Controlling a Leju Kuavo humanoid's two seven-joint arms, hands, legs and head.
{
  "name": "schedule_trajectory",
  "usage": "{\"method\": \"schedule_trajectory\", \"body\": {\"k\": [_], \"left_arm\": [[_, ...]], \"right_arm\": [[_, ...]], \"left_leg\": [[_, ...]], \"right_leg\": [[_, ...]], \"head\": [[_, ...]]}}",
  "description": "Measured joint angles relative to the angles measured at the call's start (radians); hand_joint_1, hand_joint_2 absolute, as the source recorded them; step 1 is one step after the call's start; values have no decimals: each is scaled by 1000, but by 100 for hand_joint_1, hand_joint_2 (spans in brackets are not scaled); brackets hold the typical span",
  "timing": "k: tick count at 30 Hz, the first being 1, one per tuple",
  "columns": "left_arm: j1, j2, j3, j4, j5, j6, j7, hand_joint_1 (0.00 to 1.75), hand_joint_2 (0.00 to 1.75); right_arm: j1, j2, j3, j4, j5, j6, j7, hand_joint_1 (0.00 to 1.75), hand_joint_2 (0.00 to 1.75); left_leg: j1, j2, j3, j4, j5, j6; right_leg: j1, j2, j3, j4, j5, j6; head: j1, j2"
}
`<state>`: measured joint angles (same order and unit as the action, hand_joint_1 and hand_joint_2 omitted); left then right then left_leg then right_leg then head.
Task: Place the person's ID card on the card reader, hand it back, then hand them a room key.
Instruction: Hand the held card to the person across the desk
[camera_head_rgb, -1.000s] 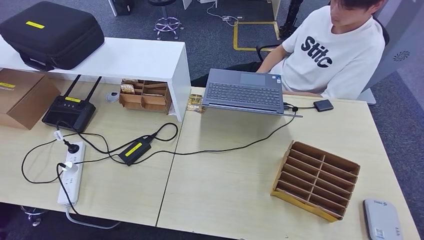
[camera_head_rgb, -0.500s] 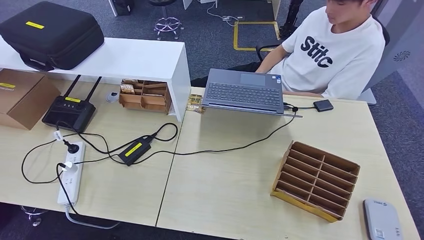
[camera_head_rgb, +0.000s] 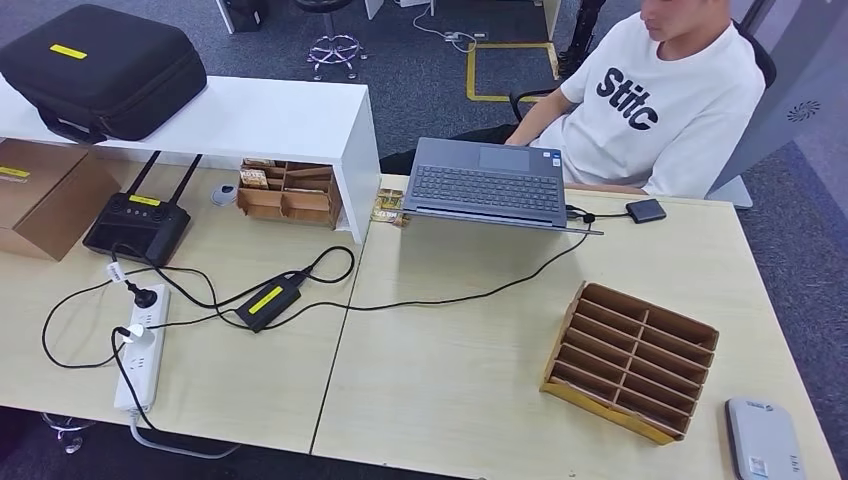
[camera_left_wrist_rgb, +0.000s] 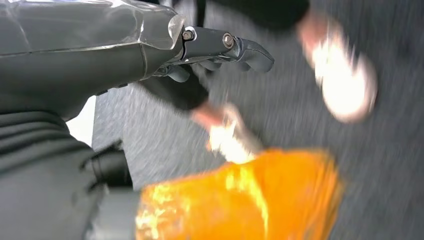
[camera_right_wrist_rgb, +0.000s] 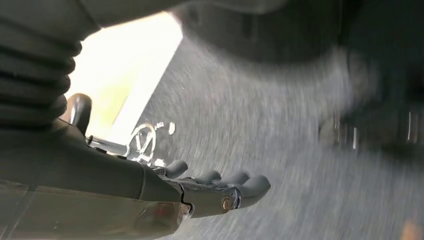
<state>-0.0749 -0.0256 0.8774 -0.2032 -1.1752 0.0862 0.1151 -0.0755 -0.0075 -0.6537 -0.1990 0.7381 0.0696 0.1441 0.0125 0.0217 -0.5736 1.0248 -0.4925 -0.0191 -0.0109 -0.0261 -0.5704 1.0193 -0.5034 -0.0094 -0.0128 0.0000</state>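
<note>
A grey-white card reader (camera_head_rgb: 765, 440) lies at the desk's near right corner. Just left of it sits a slotted cardboard rack (camera_head_rgb: 630, 362), its compartments looking empty from here. A person in a white T-shirt (camera_head_rgb: 660, 100) sits behind the far side of the desk, at an open laptop (camera_head_rgb: 488, 182). My left hand (camera_left_wrist_rgb: 220, 47) hangs over grey carpet with its fingers stretched out and nothing in them. My right hand (camera_right_wrist_rgb: 220, 187) also hangs over the carpet, fingers extended and holding nothing.
A power strip (camera_head_rgb: 140, 345), a black adapter (camera_head_rgb: 266, 299) and trailing cables cover the left desk. Behind them stand a black antenna device (camera_head_rgb: 137, 222), a brown box (camera_head_rgb: 40, 195) and a white shelf (camera_head_rgb: 250, 115) carrying a black case (camera_head_rgb: 100, 65).
The person has leaned slightly back and to the left. The head view has shifted by a few pixels; nothing on the desk has moved.
</note>
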Motion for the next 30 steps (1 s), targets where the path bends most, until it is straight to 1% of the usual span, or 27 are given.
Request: {"method": "schedule_trajectory", "body": {"k": [1, 2, 3, 4, 5, 6, 7, 8, 9, 10, 12, 13, 15, 17, 18, 19, 20, 21, 22, 23, 24, 25, 26, 27, 28, 29, 30], "left_arm": [[2, 2, -3, 0, -17, -81, 13, 0, 175], [5, 7, -8, 1, -38, -178, 27, 0, 175], [7, 13, -15, 1, -57, -278, 42, 0, 131], [10, 22, -22, 2, -69, -365, 55, 0, 87], [12, 30, -27, 2, -74, -424, 64, 0, 44], [13, 36, -30, 2, -75, -453, 68, 0, 0], [13, 42, -32, 2, -76, -452, 68, 0, 0], [13, 45, -34, 2, -77, -409, 67, 0, 0], [13, 46, -35, 2, -77, -335, 65, 0, 0], [12, 43, -35, 1, -72, -235, 60, 0, 0], [6, 32, -35, 1, -46, -46, 49, 0, 0], [3, 25, -32, 1, -27, 14, 42, 0, 0], [0, 14, -23, 1, 5, 54, 32, 0, 0], [4, 8, -15, 2, 5, 19, 22, 0, 0], [7, 7, -17, 2, -12, -30, 19, 0, 0], [9, 9, -21, 2, -34, -102, 20, 0, 0], [10, 15, -27, 2, -55, -198, 27, 0, 0], [11, 24, -35, 3, -72, -313, 37, 0, 0], [12, 34, -43, 4, -82, -414, 47, 0, 0], [12, 42, -50, 4, -89, -484, 52, 0, 0], [13, 48, -58, 4, -93, -512, 51, 0, 0], [12, 53, -64, 4, -97, -494, 48, 0, 0], [12, 55, -69, 4, -100, -438, 46, 0, 44], [10, 55, -74, 4, -103, -355, 46, 0, 87], [8, 52, -78, 3, -101, -261, 48, 0, 131], [5, 47, -80, 3, -96, -172, 51, 0, 175], [1, 42, -80, 3, -86, -114, 53, 0, 175]], "right_arm": [[-4, -1, -8, -1, -7, -93, 0, 0, 0], [-12, -5, -15, -2, -7, -164, 3, 0, 0], [-23, -9, -20, -3, 0, -197, 10, 0, 0], [-37, -14, -23, -4, 16, -195, 21, 0, 0], [-50, -18, -22, -4, 37, -165, 34, 0, 0], [-63, -20, -19, -4, 59, -125, 45, 0, 0], [-72, -21, -14, -4, 83, -80, 55, 0, 0], [-77, -20, -5, -3, 103, -27, 60, 0, 0], [-78, -17, 5, -3, 118, 23, 58, 0, 44], [-75, -14, 16, -2, 128, 67, 51, 0, 87], [-58, -6, 27, -2, 119, 106, 18, 0, 175], [-47, -4, 27, -2, 104, 94, -2, 0, 175], [-29, -2, 19, -2, 64, 15, -34, 0, 175], [-25, -3, -1, -5, 34, -102, -42, 0, 175], [-27, -4, -11, -6, 29, -147, -37, 0, 175], [-31, -5, -18, -8, 34, -167, -29, 0, 175], [-38, -7, -22, -8, 47, -164, -16, 0, 175], [-48, -9, -22, -8, 70, -135, 3, 0, 175], [-58, -11, -18, -7, 97, -85, 25, 0, 175], [-68, -11, -10, -6, 127, -15, 47, 0, 175], [-75, -11, 1, -4, 153, 65, 64, 0, 175], [-79, -11, 14, -3, 172, 136, 72, 0, 175], [-78, -10, 25, -2, 181, 188, 72, 0, 175], [-73, -8, 32, -2, 180, 211, 65, 0, 175], [-63, -6, 36, -1, 171, 202, 55, 0, 175], [-52, -3, 37, -1, 159, 169, 43, 0, 175], [-41, -1, 36, -1, 147, 115, 33, 0, 175]], "left_leg": [[0, 1, 0, 0, 0, 0], [0, 2, 0, 0, 0, 0], [0, 2, 0, 0, 0, 0], [0, 2, 0, 0, 0, 0], [0, 2, 0, 0, 0, 0], [0, 2, 1, 1, 0, 0], [0, 1, 1, 1, 0, 0], [0, 1, 1, 1, 0, 0], [0, 0, 2, 1, 0, 0], [1, 0, 2, 1, 0, 0], [1, -2, 2, 1, 0, 0], [0, -2, 2, 0, 0, 0], [0, -1, 1, 0, 0, 0], [0, 1, 1, 0, -1, -1], [0, 1, 1, 0, -1, -1], [0, 1, 1, 0, -1, -1], [0, 1, 1, 0, -1, -1], [0, 1, 1, 0, -1, -1], [0, 2, 2, 0, -1, -1], [0, 2, 2, 0, -1, -1], [0, 2, 3, 0, -1, -1], [0, 1, 3, 1, -1, -1], [1, 0, 3, 1, -1, -1], [1, -1, 3, 1, -1, -1], [1, -2, 3, 1, -1, -1], [1, -2, 3, 1, -1, -1], [1, -2, 2, 0, -1, -1]], "right_leg": [[0, 1, 0, 0, 0, 0], [0, 1, 0, 0, 0, 0], [0, 2, 0, -1, 0, 0], [0, 2, 0, -1, 1, 0], [0, 2, 0, -2, 1, 1], [0, 2, 0, -2, 1, 1], [0, 1, 0, -2, 1, 1], [0, 1, 0, -2, 1, 1], [0, 0, 0, -2, 1, 1], [0, 0, 1, -2, 1, 1], [0, -1, 1, -1, 0, 0], [0, -1, 1, -1, 0, 0], [0, 0, 1, 0, 0, 0], [0, 1, 1, -1, 0, 0], [0, 1, 1, -1, 0, 0], [0, 1, 1, -2, 0, 0], [0, 1, 1, -2, 0, 0], [0, 2, 1, -2, 0, 0], [0, 2, 1, -2, 0, 0], [0, 2, 1, -2, 0, 0], [0, 2, 1, -2, 0, 0], [0, 1, 1, -2, 0, 0], [0, 0, 1, -2, 0, 0], [0, 0, 2, -2, 0, 0], [0, -1, 2, -2, 0, 0], [0, -2, 2, -1, 0, 0], [0, -2, 2, -1, -1, 0]], "head": [[0, 0], [1, 0], [1, 0], [1, 0], [1, 0], [1, 0], [1, 0], [1, 0], [0, 0], [0, 0], [0, 0], [0, 0], [0, 0], [1, 0], [1, 0], [1, 0], [1, 0], [1, 0], [1, 0], [1, 0], [1, 0], [1, 0], [0, 0], [0, 0], [0, 0], [0, 0], [0, 0]]}}
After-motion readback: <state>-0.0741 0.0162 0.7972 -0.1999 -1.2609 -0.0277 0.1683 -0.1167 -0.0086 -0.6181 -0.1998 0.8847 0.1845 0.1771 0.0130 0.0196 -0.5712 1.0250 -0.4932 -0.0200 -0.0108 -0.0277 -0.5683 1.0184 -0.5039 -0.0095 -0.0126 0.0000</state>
